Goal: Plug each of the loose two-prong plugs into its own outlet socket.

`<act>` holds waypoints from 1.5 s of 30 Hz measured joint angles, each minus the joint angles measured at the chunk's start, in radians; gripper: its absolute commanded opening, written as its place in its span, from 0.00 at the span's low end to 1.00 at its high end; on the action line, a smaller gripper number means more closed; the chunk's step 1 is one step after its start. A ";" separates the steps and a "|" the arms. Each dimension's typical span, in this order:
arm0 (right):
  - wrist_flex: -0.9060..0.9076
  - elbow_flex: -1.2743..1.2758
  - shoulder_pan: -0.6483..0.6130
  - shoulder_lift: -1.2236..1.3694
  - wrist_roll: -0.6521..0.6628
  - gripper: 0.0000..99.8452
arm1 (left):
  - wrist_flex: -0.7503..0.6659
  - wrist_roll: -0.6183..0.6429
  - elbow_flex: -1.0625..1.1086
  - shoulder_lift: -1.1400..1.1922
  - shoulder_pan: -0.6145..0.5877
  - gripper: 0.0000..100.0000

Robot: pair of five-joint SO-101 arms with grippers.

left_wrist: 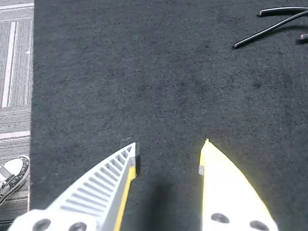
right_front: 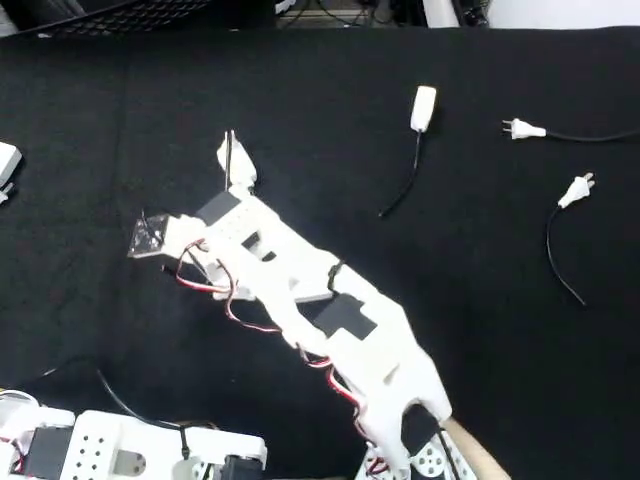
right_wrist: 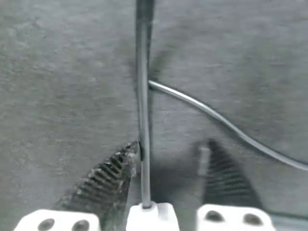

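Two-prong plug [right_front: 522, 129] is lying at two o'clock on the black surface [right_front: 80, 300], and a second plug [right_front: 577, 190] is sitting near it toward three. At nine o'clock the right gripper [right_wrist: 171, 144] is resting low, jaws spread, straddling a white cable end [right_wrist: 149, 215] without pinching it. The left gripper [left_wrist: 170, 143] is hanging released above bare surface.

The tabletop [right_front: 520, 380] is plain black. One two-prong plug [right_front: 522, 129] and a second plug [right_front: 577, 190] are white on black cords. The outlet socket [right_front: 423, 108] is white too. The left pincer [left_wrist: 168, 144] is white, edged yellow, with one side ribbed. The floor [left_wrist: 14, 57] is grey-striped.
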 measured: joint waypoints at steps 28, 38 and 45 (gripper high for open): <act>0.333 -0.543 -0.006 0.025 0.002 0.01 | 0.031 -0.003 0.000 0.000 0.000 0.23; 0.356 -0.684 0.012 0.025 0.002 0.01 | 0.031 -0.003 0.000 0.000 0.000 0.23; 0.414 -0.841 0.058 0.026 0.002 0.01 | 0.031 -0.003 0.000 0.000 0.000 0.23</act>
